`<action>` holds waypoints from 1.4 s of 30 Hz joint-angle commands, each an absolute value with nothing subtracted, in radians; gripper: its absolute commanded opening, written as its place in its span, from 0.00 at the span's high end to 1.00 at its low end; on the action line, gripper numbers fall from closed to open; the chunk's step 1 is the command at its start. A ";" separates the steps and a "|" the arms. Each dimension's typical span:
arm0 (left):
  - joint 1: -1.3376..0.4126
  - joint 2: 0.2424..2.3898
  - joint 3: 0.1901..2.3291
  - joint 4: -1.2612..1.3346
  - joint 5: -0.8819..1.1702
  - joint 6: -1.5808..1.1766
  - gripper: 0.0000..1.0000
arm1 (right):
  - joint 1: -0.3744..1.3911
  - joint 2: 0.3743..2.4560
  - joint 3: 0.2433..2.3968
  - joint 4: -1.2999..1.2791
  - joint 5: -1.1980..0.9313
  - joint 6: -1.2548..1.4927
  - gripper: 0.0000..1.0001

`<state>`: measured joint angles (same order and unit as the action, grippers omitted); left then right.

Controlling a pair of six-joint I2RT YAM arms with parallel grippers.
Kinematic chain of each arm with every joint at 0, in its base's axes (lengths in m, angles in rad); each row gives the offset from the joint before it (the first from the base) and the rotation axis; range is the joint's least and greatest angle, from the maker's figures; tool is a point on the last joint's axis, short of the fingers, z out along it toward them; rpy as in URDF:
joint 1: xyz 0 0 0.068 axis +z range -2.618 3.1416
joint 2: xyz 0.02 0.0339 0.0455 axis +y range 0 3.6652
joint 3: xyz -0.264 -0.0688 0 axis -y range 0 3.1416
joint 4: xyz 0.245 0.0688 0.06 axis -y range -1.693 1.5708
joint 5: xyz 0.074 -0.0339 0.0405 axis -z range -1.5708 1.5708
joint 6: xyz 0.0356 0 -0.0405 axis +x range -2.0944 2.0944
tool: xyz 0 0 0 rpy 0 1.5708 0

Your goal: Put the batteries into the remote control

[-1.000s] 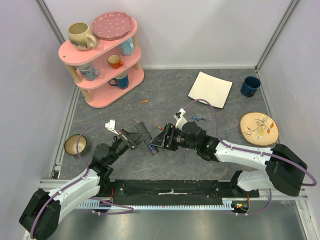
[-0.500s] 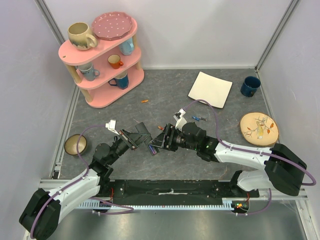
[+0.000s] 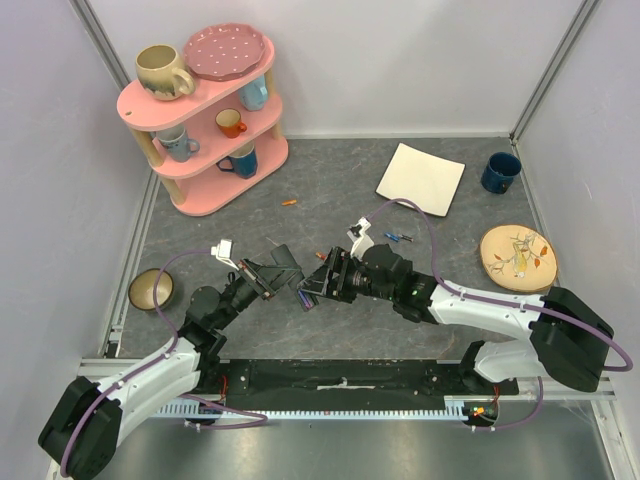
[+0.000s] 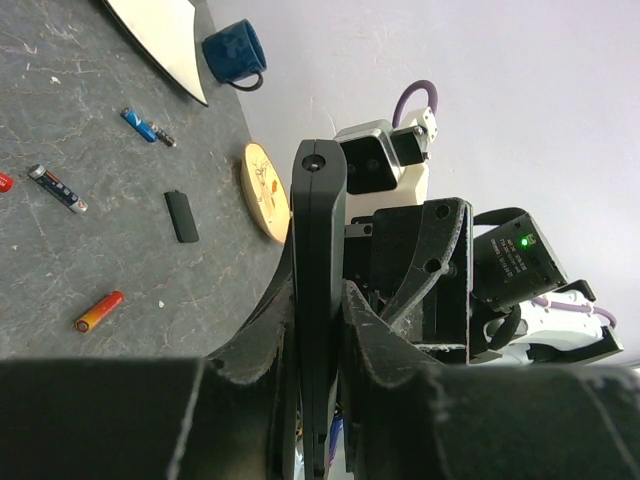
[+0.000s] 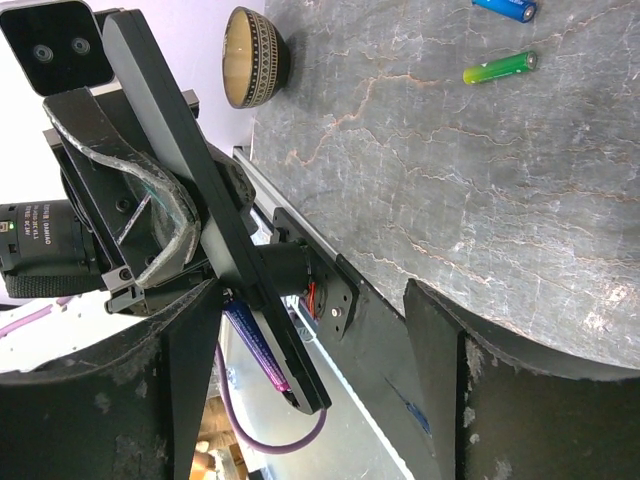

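The left claw point(image 4: 320, 300) is pressed together on the remote control point(image 4: 318, 210), pinching the slim black bar edge-on by its lower half and holding it up off the table point(image 3: 330, 190), so that most of its length sticks out past the fingertips. The right claw point(image 5: 315, 285) faces it from the other side with its fingers spread wide and nothing pinched between them. The remote crosses just in front of that claw's one finger, and a purple battery point(image 5: 255, 345) lies along the bar's lower end, right beside that finger. The battery appears to sit in or against the recess, though the pictures do not show whether it is fully seated. On that evidence the loading looks under way with at most one cell in place. The rest of the batteries lie well beyond both claws on the table: a green battery point(image 5: 498, 67) and a blue one point(image 5: 505, 8) far ahead of the right claw, and an orange battery point(image 4: 98, 311) with four more further off to the side of the left claw. A small black cover point(image 4: 181, 216) also lies out there, apart from the remote, so closing the back is probably left to do as well. How many cells the recess takes cannot be told.
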<state>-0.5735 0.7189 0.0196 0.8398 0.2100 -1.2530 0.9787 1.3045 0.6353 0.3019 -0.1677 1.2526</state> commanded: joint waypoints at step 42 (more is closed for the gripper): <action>-0.571 0.776 0.005 1.052 0.278 -1.287 0.98 | 0.922 1.200 0.753 0.187 -0.333 0.956 0.22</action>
